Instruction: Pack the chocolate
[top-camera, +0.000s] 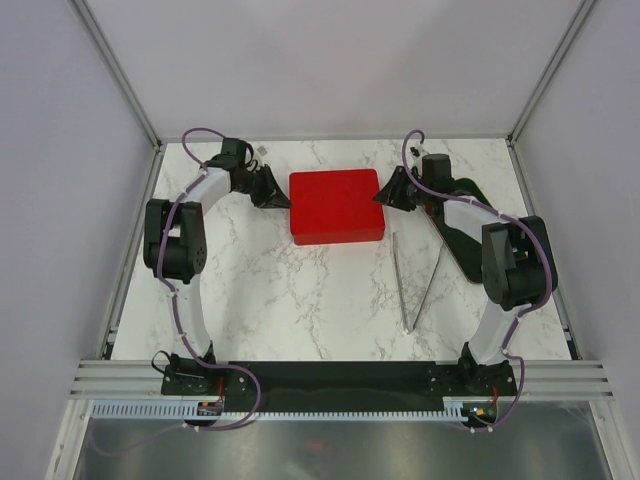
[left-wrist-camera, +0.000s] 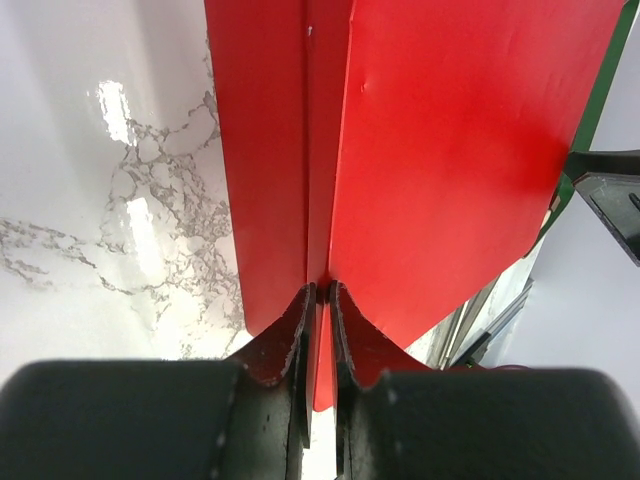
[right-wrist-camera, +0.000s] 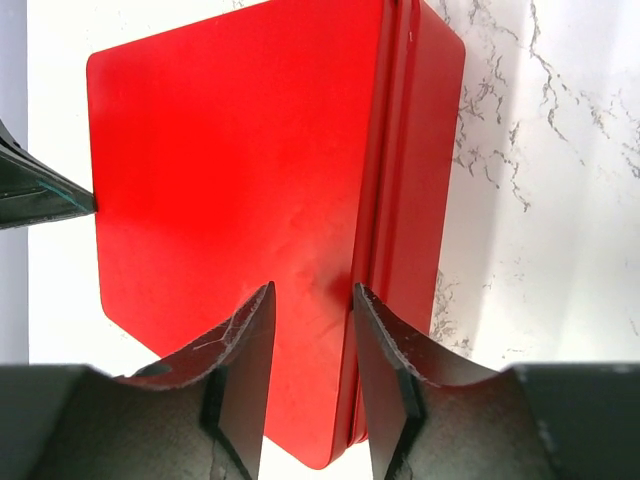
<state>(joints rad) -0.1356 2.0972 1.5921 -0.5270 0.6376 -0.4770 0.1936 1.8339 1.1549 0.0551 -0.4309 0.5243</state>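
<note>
closing the lid, i'd say: left gripper (left-wrist-camera: 320, 292) pinches the left rim of the flat red lidded box (top-camera: 336, 205), right gripper (right-wrist-camera: 312, 295) spread astride its right edge; next calls for a clean release.

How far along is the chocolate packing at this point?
Done: the red box is closed, no chocolate shows outside it, and the tongs are laid down. In hand: the left gripper pinches its left edge; the right gripper straddles the right edge, jaws apart. Left: apparently only letting go; contents are hidden.
</note>
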